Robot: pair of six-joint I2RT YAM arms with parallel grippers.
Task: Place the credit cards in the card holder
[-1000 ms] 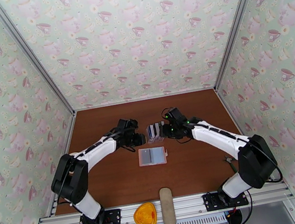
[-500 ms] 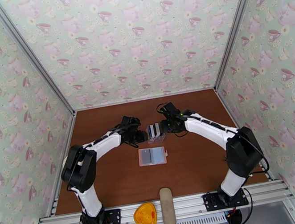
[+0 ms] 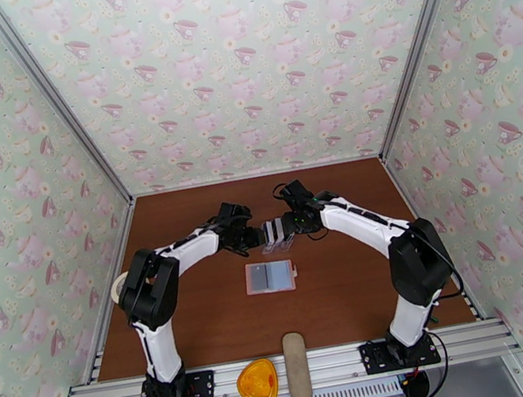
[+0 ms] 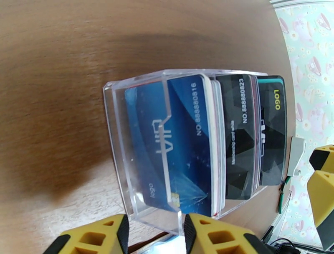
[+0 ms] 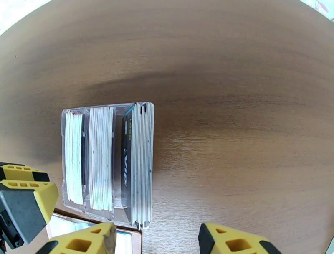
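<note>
The credit cards [image 3: 273,231] stand on edge in a clear plastic rack [image 3: 274,247] at mid-table, blue at one end and black behind [image 4: 196,142]; from above they read as white and dark edges [image 5: 100,163]. My left gripper [image 3: 258,236] is at the rack's left end. Its jaws [image 4: 154,234] stand apart with the rack's corner in the gap. My right gripper [image 3: 289,227] is at the rack's right end, open [image 5: 158,240] and holding nothing. The card holder [image 3: 270,276], pale pink and lying open, sits just in front of the rack [image 5: 125,240].
A long beige oval case [image 3: 296,367] and an orange rounded object [image 3: 258,383] lie on the front rail between the arm bases. Patterned walls close in the brown table [image 3: 203,325] on three sides. Bare wood lies right of the rack [image 5: 234,138].
Both arms' elbows have swung inward and back. The grippers have stayed at either end of the rack, the right one shifting slightly back. Rack and card holder have not moved.
</note>
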